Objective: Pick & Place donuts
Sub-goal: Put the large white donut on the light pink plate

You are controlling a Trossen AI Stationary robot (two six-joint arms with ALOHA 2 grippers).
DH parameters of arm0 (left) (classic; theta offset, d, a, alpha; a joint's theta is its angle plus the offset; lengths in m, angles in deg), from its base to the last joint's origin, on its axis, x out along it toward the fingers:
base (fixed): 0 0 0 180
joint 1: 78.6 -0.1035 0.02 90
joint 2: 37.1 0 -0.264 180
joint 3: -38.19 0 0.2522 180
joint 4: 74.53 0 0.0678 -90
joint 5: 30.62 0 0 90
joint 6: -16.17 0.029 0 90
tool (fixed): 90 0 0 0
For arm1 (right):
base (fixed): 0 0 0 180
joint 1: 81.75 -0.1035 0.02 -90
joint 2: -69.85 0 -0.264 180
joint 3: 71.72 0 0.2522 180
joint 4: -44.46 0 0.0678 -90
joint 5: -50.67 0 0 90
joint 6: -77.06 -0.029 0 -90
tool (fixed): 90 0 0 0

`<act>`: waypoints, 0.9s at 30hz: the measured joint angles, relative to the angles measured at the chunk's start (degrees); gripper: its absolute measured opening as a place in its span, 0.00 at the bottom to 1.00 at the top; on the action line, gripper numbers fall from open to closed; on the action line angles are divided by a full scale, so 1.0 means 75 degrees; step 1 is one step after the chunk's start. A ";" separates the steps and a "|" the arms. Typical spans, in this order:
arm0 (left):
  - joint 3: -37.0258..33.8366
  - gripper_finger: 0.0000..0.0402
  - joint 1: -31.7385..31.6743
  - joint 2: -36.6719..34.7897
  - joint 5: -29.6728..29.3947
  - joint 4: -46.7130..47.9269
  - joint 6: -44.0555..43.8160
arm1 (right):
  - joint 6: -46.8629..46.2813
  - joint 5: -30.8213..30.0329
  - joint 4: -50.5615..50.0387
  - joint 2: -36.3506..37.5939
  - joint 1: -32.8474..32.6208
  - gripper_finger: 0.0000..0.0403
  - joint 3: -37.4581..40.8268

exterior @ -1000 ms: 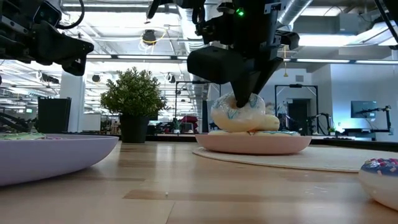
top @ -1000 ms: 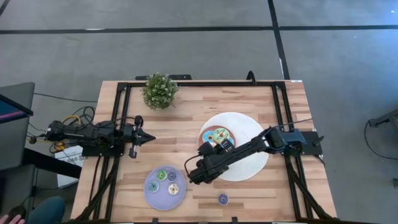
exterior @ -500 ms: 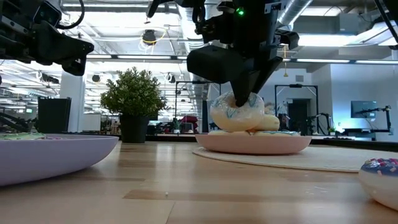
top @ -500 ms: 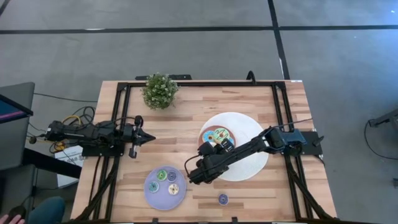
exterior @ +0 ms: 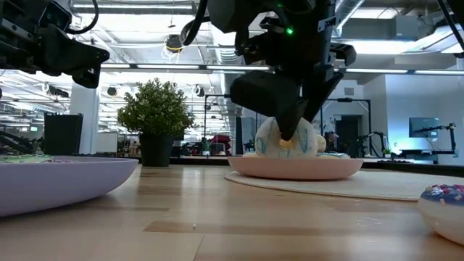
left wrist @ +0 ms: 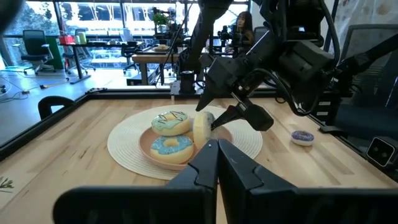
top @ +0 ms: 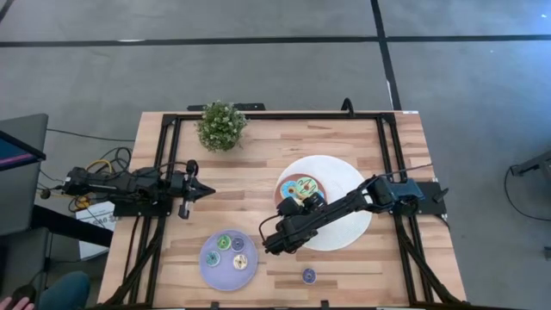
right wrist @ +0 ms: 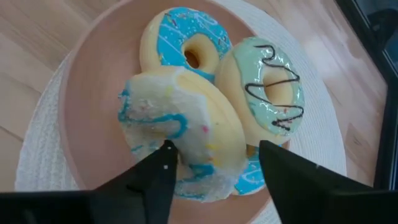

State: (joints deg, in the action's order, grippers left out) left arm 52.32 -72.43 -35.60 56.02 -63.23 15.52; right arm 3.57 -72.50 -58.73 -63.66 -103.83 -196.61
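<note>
My right gripper [right wrist: 214,152] is over the pink plate [top: 303,182], fingers pointing down, opening around a white donut with blue icing [right wrist: 180,124]. The donut stands on edge; it also shows in the low view [exterior: 275,139] and the left wrist view [left wrist: 203,127]. A blue-iced donut [right wrist: 189,43] and a pale-green one with a dark squiggle [right wrist: 270,93] lie on the plate. Small donuts lie on the lavender plate [top: 213,268]. A purple one [top: 308,275] lies on the table. My left gripper [top: 205,189] is shut and empty at the left. My right gripper has the white donut's ring loosely between its two fingers, one finger [right wrist: 163,163] on the blue-iced face [right wrist: 149,127], the other [right wrist: 273,163] on the far side. The fingers come from above, pointing down. The donut stands on edge over the plate; whether it clears the others, I cannot tell.
The pink plate sits on a round white mat [top: 349,226]. A potted plant [top: 221,125] stands at the far left of the table. Black frame rails [top: 164,155] run along the table's sides. Bare wood lies between the two plates.
My right gripper has shifted a little toward the table's right edge over the pink plate. The white donut between its fingers has turned from a slant, leaning on the other donuts, to standing on edge.
</note>
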 joint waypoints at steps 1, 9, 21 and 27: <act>0.0001 0.00 0.0000 0.0000 -0.0001 0.0000 0.0000 | 0.0000 0.0004 -0.0011 -0.0001 -0.0001 0.57 0.0000; 0.0002 0.00 0.0000 0.0000 -0.0001 0.0000 0.0000 | 0.0040 -0.0037 -0.0055 0.0049 -0.0006 0.63 0.0003; 0.0000 0.00 0.0000 -0.0003 -0.0001 0.0000 0.0000 | 0.0664 -0.0199 -0.0087 0.0168 -0.0004 0.63 -0.0408; 0.0001 0.00 0.0000 -0.0002 -0.0001 0.0000 0.0000 | 0.0902 -0.0209 -0.0081 0.0317 -0.0004 0.63 -0.0524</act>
State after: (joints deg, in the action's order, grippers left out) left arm 52.33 -72.43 -35.62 56.01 -63.23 15.52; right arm 10.34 -74.07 -59.34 -61.28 -103.86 -200.54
